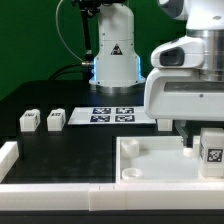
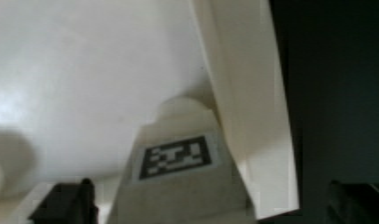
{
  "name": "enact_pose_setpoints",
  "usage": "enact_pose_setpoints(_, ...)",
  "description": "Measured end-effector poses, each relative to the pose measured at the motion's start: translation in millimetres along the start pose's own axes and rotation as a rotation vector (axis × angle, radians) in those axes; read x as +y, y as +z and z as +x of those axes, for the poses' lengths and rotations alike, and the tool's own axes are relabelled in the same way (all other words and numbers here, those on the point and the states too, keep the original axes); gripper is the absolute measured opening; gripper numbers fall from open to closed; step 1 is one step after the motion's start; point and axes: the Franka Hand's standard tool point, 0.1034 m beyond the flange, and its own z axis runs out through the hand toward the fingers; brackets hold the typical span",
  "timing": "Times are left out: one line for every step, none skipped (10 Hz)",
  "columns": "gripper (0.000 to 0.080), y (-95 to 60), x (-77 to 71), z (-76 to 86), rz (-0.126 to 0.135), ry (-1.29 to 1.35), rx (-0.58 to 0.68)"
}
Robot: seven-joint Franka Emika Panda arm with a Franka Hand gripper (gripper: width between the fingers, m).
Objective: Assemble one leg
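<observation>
The tabletop (image 1: 150, 160) lies at the exterior view's right, under the gripper (image 1: 200, 128). A leg (image 1: 212, 150) stands upright in its corner there, tag outward, directly between and below the spread fingers (image 2: 65, 200), which hold nothing.

No readable words, brands or numbers are showing anywhere. Only signs: a black triangular warning symbol is sitting on the white robot base (image 1: 116, 47). Black-and-white square marker tags are showing on the thin flat white marker board (image 1: 110, 114), the small white plastic peg-like leg (image 1: 212, 152) (image 2: 181, 157) and two small white blocks (image 1: 42, 120).
</observation>
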Motion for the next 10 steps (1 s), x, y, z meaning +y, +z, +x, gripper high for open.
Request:
enact_pose_setpoints(0.0649,0.5,0.6,0.1,0.005,0.001,0.014)
enact_pose_setpoints(0.0649,1.3,0.0,-0.7,0.008,0.045,0.011)
enact_pose_setpoints(0.0536,1.4,-1.4,-1.2,0.015,0.138,0.008)
enact_pose_setpoints(0.0536,1.8,-0.9,-1.5,0.017,0.238,0.005)
enact_pose_setpoints(0.0354,2.7,2.3,-2.1,0.014,0.328,-0.001)
enact_pose_setpoints(0.0297,2.6,3.1,-1.8,0.018,0.454,-0.006)
enact_pose_setpoints(0.0297,1.6,4.0,-0.7,0.035,0.64,-0.021)
enact_pose_setpoints(0.0297,1.6,4.6,-0.2,0.056,0.835,-0.043)
enact_pose_setpoints(0.0297,2.3,4.8,-0.2,0.079,1.02,-0.069)
enact_pose_setpoints(0.0297,3.1,3.0,-0.7,0.101,1.225,-0.106)
